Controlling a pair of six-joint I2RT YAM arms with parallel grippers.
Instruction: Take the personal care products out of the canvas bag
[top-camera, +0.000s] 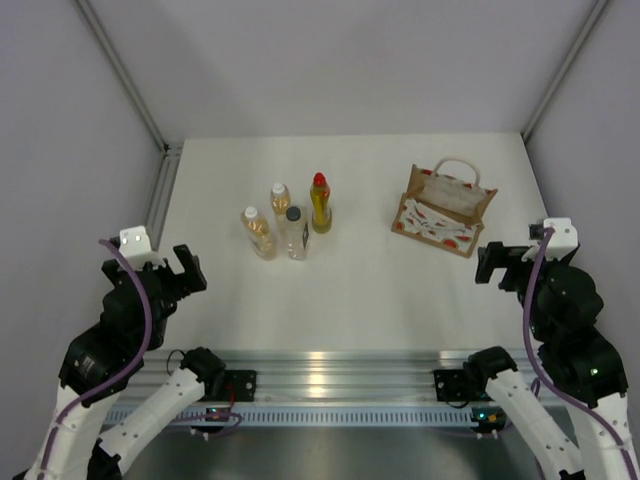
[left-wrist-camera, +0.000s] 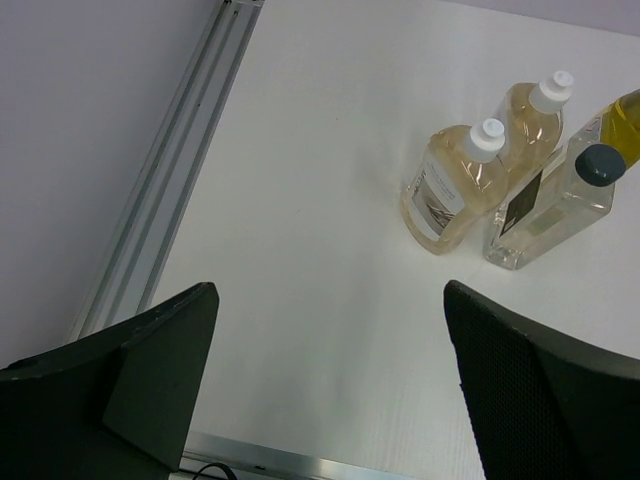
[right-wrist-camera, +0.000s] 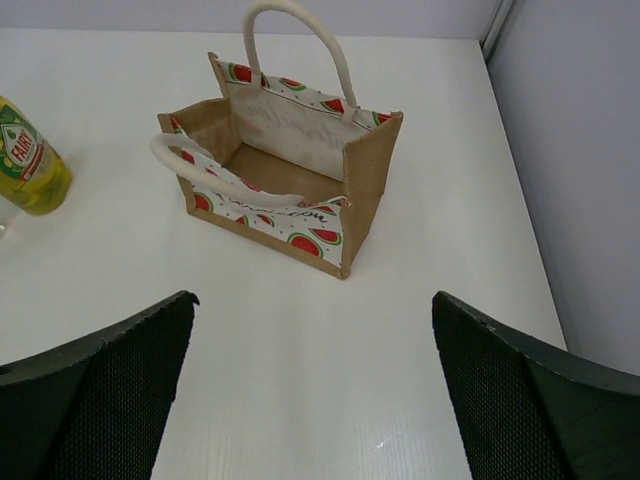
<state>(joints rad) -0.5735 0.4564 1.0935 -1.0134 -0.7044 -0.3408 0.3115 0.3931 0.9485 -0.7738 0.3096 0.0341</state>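
On the white bench, taking the arms' bases as six o'clock, the personal care products stood upright in a tight cluster toward ten o'clock of centre. The cluster was made up of a nearer amber bottle, a farther amber bottle, a yellow bottle and a grey-capped bottle. The canvas bag stood well apart toward two o'clock, mouth up, and as far as I could see its brown floor was bare, so the emptying looked finished. The left claw hung at eight o'clock and the right claw at four o'clock, each spread to its widest with nothing in it. I judged the bottles rigid, smooth and fairly weighty with liquid, so likely to slip. They would be best pinched across the body just below the shoulder. The bag seemed soft and light, apt to slide or tip.
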